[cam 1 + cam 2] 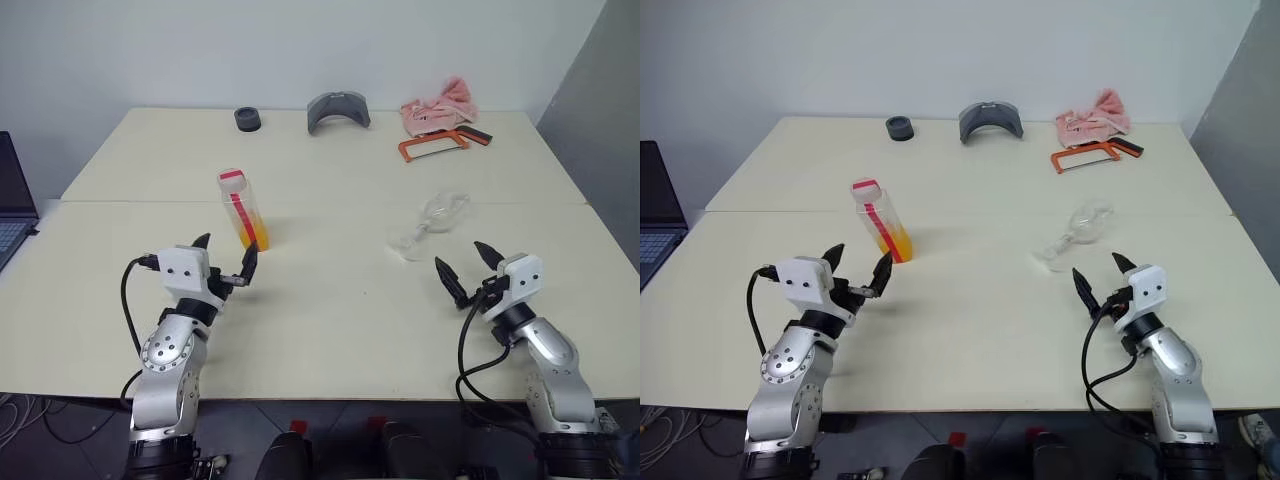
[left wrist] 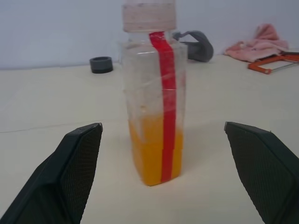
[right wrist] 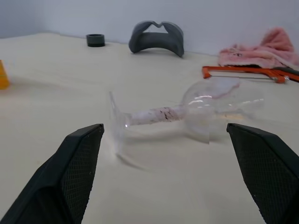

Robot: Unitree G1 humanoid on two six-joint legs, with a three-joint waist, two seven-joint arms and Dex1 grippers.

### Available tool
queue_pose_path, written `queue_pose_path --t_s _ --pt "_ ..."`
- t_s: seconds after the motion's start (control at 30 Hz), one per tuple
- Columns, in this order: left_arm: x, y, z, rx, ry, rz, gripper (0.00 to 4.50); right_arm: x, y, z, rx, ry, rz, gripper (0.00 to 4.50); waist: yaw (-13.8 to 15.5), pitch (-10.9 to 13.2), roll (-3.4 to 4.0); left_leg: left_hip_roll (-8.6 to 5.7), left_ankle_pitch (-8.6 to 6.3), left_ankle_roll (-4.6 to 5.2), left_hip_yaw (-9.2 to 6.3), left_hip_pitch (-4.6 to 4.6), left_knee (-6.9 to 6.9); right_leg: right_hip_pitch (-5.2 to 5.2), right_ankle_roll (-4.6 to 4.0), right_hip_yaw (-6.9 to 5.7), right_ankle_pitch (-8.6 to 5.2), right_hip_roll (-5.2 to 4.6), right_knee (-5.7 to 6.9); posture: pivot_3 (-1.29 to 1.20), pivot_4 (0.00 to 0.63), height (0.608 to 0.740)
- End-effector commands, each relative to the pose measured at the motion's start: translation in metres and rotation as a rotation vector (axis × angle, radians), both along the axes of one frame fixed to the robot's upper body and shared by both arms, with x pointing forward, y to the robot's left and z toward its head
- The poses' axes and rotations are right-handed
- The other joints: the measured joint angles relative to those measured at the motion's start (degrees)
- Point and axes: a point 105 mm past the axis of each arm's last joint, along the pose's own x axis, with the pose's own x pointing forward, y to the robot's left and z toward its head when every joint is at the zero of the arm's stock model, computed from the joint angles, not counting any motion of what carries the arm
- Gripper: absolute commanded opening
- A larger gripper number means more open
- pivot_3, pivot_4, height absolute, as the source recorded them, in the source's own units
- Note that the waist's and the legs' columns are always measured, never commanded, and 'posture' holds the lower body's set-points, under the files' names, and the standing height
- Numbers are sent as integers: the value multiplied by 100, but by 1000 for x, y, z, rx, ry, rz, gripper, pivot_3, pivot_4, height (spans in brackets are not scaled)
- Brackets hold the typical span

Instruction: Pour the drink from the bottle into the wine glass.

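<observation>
Surface: cream table (image 1: 330,320) | seam across | wall (image 1: 200,50): white | laptop (image 1: 12,205) beside

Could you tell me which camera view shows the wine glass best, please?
The right wrist view: the wine glass lies on its side, close up, with foot, stem and bowl all distinct. The eye views show it small and faint on the table, ahead of the right gripper.

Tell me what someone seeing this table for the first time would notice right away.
Probably the wine glass: it lies on its side on the table, foot toward the open right gripper just short of it. Next, the upright bottle, about a third full of orange drink, stands just ahead of the open left gripper. Along the far edge sit a pink cloth and an orange hacksaw.
</observation>
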Motion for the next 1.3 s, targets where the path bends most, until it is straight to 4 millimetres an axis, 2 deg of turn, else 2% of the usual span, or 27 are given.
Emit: queue_pose_path --t_s 0.03,0.2,0.4,0.6,1.3 --pt "4 5 7 7 -12 82 4483 -10 23 22 27 -15 162 4500 -2 0 0 0 0 0 -1 0 0 0 0 0 0 0 0 0 150 740" --pt "15 -3 9 1 23 104 4483 -24 54 37 28 48 382 4500 -2 1 -2 -3 0 0 -15 -2 4 6 0 -5 0 3 -2 0 150 740" --pt "27 -15 13 -2 35 78 4483 -35 72 43 -27 89 527 4500 7 2 -6 -6 0 0 -23 -3 6 12 0 -19 0 12 -5 0 150 740" --pt "36 -23 13 15 38 63 4483 -35 71 45 -51 97 552 4500 8 4 -10 -7 0 0 -27 -5 7 12 0 -22 0 11 -6 0 150 740" --pt "73 -32 39 5 -7 208 4483 -27 71 59 -74 87 613 4500 18 9 -19 -9 1 -1 -31 -10 12 12 0 -32 0 8 -5 0 150 740"
